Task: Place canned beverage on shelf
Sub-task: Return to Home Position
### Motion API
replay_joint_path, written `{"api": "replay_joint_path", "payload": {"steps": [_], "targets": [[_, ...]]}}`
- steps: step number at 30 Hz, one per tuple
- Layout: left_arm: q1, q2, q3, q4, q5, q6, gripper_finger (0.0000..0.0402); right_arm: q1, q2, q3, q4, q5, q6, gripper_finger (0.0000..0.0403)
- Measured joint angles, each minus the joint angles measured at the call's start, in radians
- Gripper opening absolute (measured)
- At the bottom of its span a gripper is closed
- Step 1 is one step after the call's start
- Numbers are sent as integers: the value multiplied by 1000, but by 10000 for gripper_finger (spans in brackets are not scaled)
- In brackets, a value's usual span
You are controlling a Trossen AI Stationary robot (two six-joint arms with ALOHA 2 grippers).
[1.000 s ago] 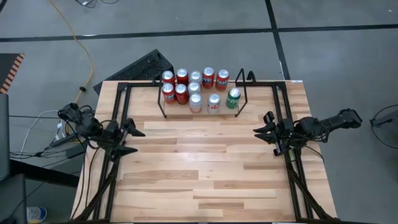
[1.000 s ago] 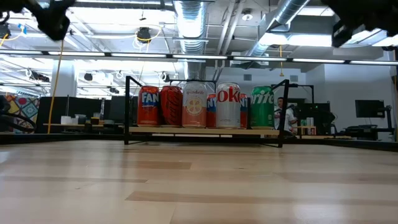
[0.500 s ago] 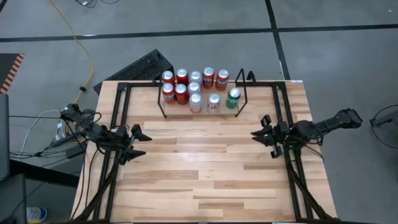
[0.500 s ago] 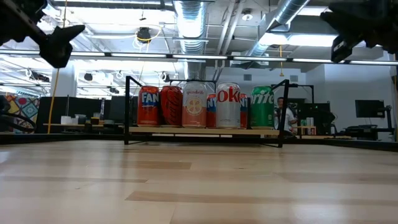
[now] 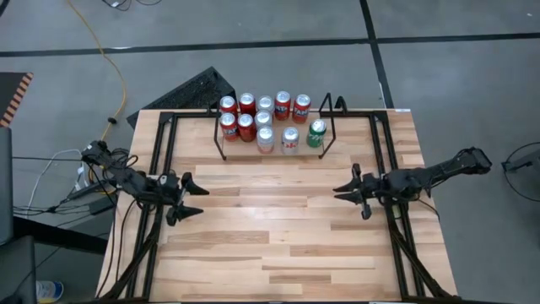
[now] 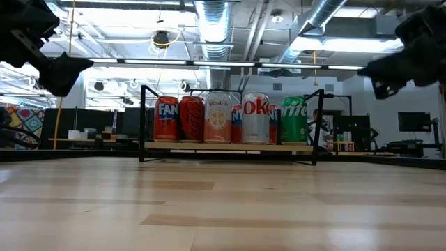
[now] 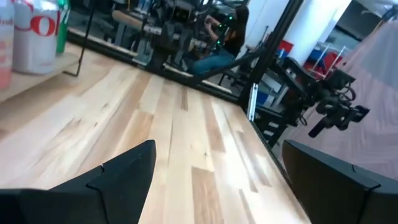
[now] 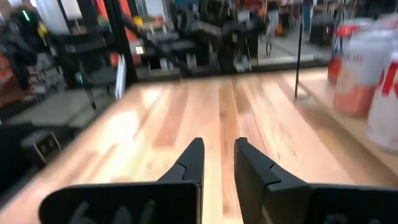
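Step in hand, as I judge it: both arms are lowering over the tabletop.

- The shelf (image 6: 142, 125) is sitting at the far middle of the tabletop (image 5: 278, 245). It is carrying eleven cans (image 5: 265, 118) in two rows, all upright, with the green can (image 5: 316, 133) at the right end of the near row.
- The left tool (image 5: 199, 200) is hanging over the left side of the tabletop, well apart from the shelf. Its fingers are spreading wide and holding nothing.
- The right tool (image 5: 337, 194) is hanging over the right side, mirroring the left. Its fingers are standing parted by a narrow gap only, and it too is empty.
- To do this well, each arm should be lowering and easing slightly inward, clear of the shelf, so no finger is brushing the end loops or the cans. The tools should be staying well above the wood.
- Each arm should be clearing the black rails (image 5: 164, 169) edging its side, and slow, even motion is advisable.

Surface and room:

- Grey concrete floor (image 5: 439, 76) is surrounding the tabletop, with dark seams crossing it.
- The tabletop is showing pale wooden planks, bare between the tools.
- A large black panel (image 5: 190, 91) is lying off the far left corner.
- A yellow cable (image 5: 105, 59) is trailing across the floor beyond it.
- In the low view, ceiling ducts (image 6: 209, 14) are running overhead, with desks behind.
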Motion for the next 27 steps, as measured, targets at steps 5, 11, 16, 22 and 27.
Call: {"api": "replay_joint_path", "payload": {"steps": [5, 11, 16, 22, 27], "targets": [[0, 8, 5, -17, 2, 12, 334, 0, 2, 0, -96, -5, 0, 67], [0, 7, 6, -20, 1, 13, 334, 0, 13, 0, -96, -4, 0, 67], [0, 7, 6, -22, 1, 13, 334, 0, 13, 0, -97, -4, 0, 67], [0, 7, 7, -24, 1, 13, 334, 0, 13, -1, -99, -4, 0, 67], [0, 7, 8, -24, 0, 13, 334, 0, 13, -1, -101, -4, 0, 67]]}}
